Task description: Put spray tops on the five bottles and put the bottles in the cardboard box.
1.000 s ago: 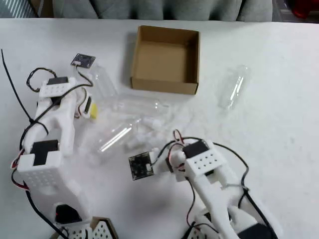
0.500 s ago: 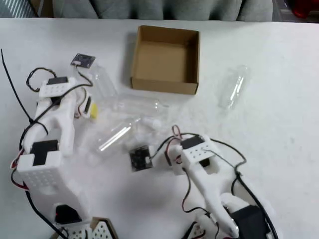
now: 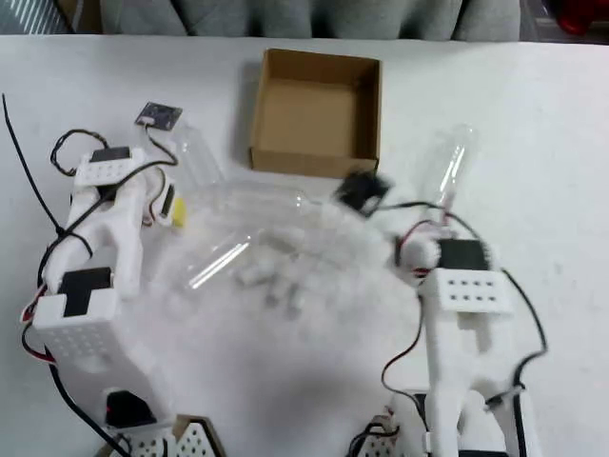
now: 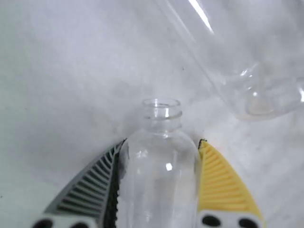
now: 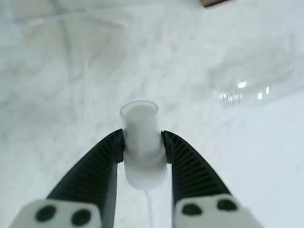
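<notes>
My left gripper [image 4: 161, 142] is shut on a clear bottle [image 4: 159, 175] whose open neck points away from the wrist. A second clear bottle [image 4: 237, 61] lies just beyond it. In the high view the left gripper [image 3: 174, 208] sits at the left among several clear bottles [image 3: 219, 255]. My right gripper [image 5: 142, 137] is shut on a white spray top [image 5: 139, 116], held above the table. The right arm [image 3: 461, 286] stands at the right, its wrist [image 3: 362, 190] close to the front wall of the open cardboard box [image 3: 314, 164].
Another clear bottle [image 3: 445, 167] lies to the right of the box, near the right arm. Loose white spray tops [image 3: 281, 278] are scattered mid-table. A further bottle [image 3: 200, 157] lies left of the box. The table is white.
The right arm has swung from the front middle of the table to the right and back, toward the box's front right corner. The left arm has not moved.
</notes>
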You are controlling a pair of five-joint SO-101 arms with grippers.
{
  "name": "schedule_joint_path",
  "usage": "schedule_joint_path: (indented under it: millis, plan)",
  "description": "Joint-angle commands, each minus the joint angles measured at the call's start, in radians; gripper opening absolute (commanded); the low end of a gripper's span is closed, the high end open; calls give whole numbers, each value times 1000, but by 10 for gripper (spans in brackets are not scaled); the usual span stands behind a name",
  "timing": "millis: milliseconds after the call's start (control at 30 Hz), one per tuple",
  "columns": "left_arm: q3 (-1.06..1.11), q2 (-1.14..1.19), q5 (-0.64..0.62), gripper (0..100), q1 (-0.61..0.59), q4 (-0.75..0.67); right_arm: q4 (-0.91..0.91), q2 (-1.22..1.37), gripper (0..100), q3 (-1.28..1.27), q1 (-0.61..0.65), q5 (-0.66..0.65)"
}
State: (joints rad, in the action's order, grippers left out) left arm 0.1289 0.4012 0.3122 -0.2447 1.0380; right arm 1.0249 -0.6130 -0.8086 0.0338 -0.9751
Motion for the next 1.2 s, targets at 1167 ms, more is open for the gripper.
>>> schedule_joint_path:
  millis: [1167]
  plan:
    - [-54, -19, -14, 24, -15, 28, 591, -206, 15, 158, -294, 433]
